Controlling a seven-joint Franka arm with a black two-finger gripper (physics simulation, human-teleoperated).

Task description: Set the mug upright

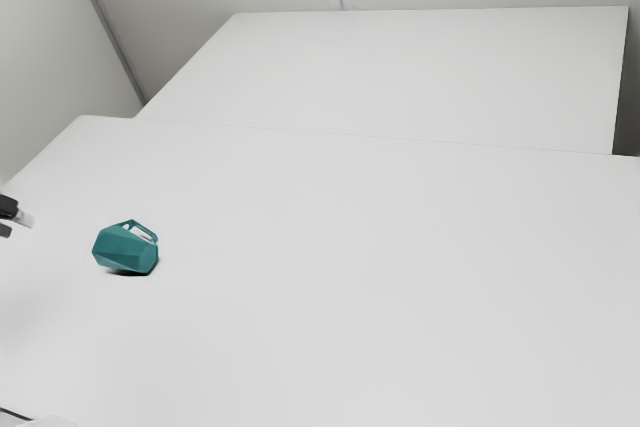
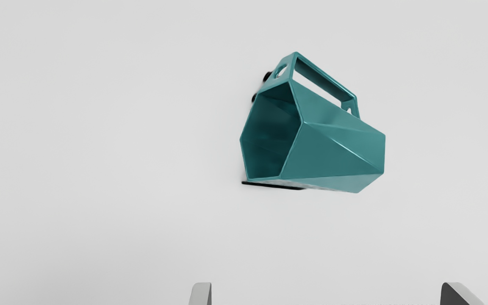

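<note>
At the exterior view's left edge the gripper [image 1: 22, 219] is partly in the picture, above the table and to the left of the mug. A teal faceted mug [image 1: 127, 249] lies on its side on the white table, a short distance from the fingertips. In the wrist view the gripper [image 2: 326, 292] stands open, its two fingers wide apart with nothing between them. The mug [image 2: 333, 148] is out beyond the fingertips, untouched, its hollow mouth and its angular handle both visible.
The white table [image 1: 380, 287] extends far to the exterior view's right. Behind it is another white surface [image 1: 420, 77], with pale walls around. A pale object with a dark cable [image 1: 45, 421] shows at the exterior view's lower left corner.
</note>
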